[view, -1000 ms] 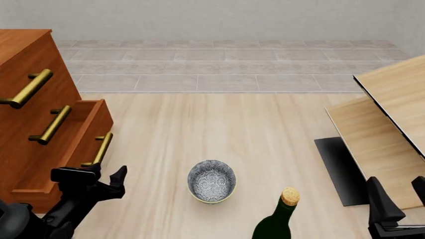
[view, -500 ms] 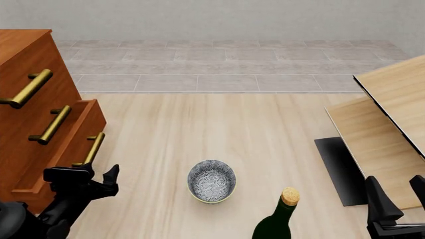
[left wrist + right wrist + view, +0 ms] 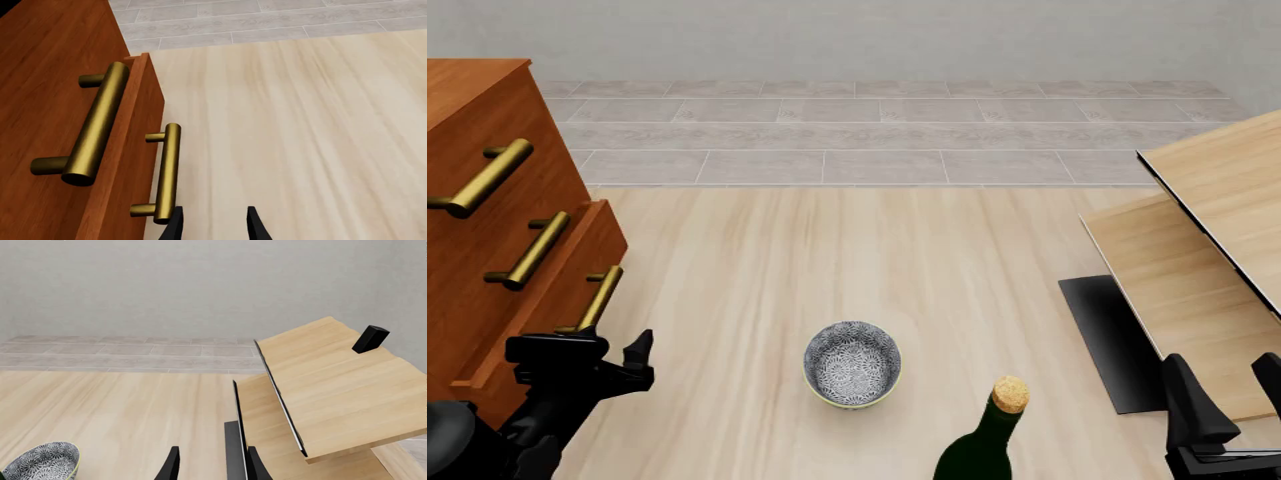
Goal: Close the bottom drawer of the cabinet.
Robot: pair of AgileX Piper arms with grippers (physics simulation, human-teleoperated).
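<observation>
The cabinet (image 3: 481, 190) stood at the left edge of the worktop (image 3: 868, 250), its reddish-brown front carrying three brass bar handles. The bottom drawer (image 3: 541, 300) projected a little from the cabinet face, still partly open, with its handle (image 3: 598, 298) just ahead of the left gripper (image 3: 594, 355). That gripper sat at the worktop's near left corner, close against the lower end of the drawer front; in the left wrist view its dark fingertips (image 3: 175, 227) showed a moderate gap with nothing between them, one tip just beside the end of the bottom drawer's handle (image 3: 167, 172). Whether it touched the handle could not be told. The middle drawer's handle (image 3: 93, 130) lay above it.

A patterned bowl (image 3: 851, 363) rested near the middle of the near edge, and a dark green corked bottle (image 3: 988, 440) stood upright just to its right, apart from it. Pale wooden boards (image 3: 1201, 260) leaned at the right edge over a black mat (image 3: 1108, 340).

The right gripper (image 3: 1221, 410) hung at the near right corner, its fingers (image 3: 170, 467) parted and empty, the bowl's rim (image 3: 43, 462) visible at the edge of its wrist view.
</observation>
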